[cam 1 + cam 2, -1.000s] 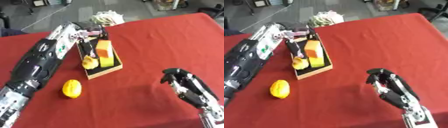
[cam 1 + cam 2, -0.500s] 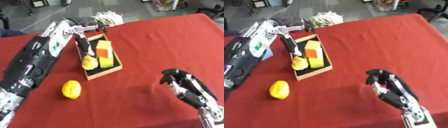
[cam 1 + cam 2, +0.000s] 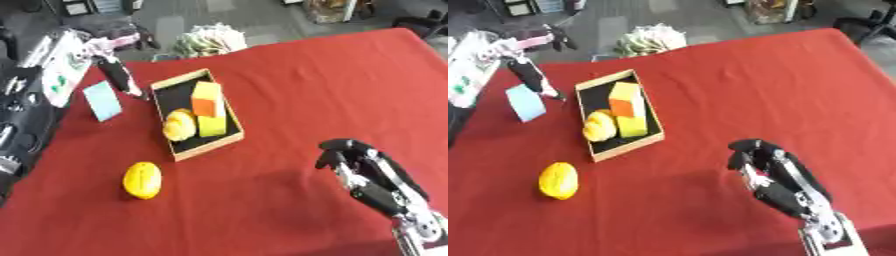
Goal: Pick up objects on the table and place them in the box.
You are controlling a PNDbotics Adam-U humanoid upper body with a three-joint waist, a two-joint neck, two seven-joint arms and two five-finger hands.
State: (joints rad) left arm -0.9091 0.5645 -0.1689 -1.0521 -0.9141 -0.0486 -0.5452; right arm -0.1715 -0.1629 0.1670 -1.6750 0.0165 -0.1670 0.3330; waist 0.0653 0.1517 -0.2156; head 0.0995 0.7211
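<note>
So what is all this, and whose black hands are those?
They belong to a robot. Both pictures come from the two camera eyes in its head, looking down at a red cloth table. Its job is putting things in the shallow wooden box, which already holds a yellow-and-orange block and a round yellow fruit. An oval yellow fruit waits on the cloth. The left hand reaches beside a light blue block. The right hand is curled and empty.
</note>
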